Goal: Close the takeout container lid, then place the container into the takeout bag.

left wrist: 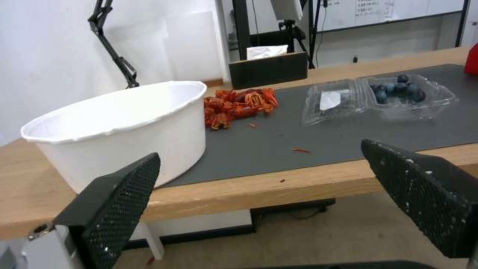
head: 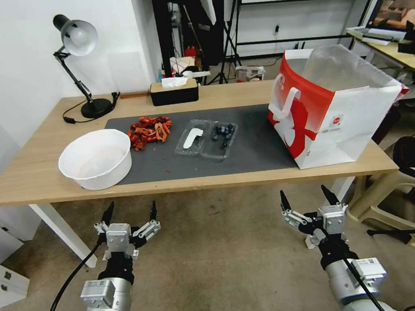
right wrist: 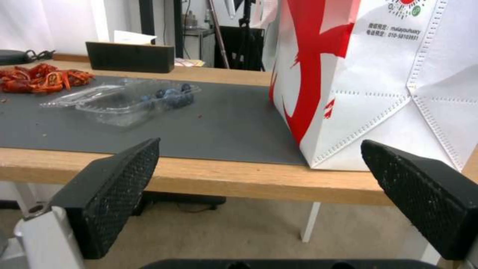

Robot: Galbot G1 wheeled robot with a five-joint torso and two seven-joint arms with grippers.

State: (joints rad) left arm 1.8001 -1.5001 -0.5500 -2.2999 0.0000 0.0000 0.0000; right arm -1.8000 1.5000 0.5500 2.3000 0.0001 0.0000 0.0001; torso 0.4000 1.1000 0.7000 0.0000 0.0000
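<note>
Clear ribbed takeout container [head: 207,138] flat open on matte mat [head: 246,157] — both grippers' (textured) fingers [left wrist: 124,201] apart.

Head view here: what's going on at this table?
Nothing is being handled. The takeout container lies open on the dark mat, blueberries in one half, the lid flat beside it. The takeout bag stands open to its right. Left tool and right tool hang open in front of the table edge.

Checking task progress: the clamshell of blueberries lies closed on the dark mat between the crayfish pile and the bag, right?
Not closed. In the head view the takeout container lies open, its lid folded flat beside the blueberries. It does sit on the dark mat, between crayfish pile and takeout bag.
</note>
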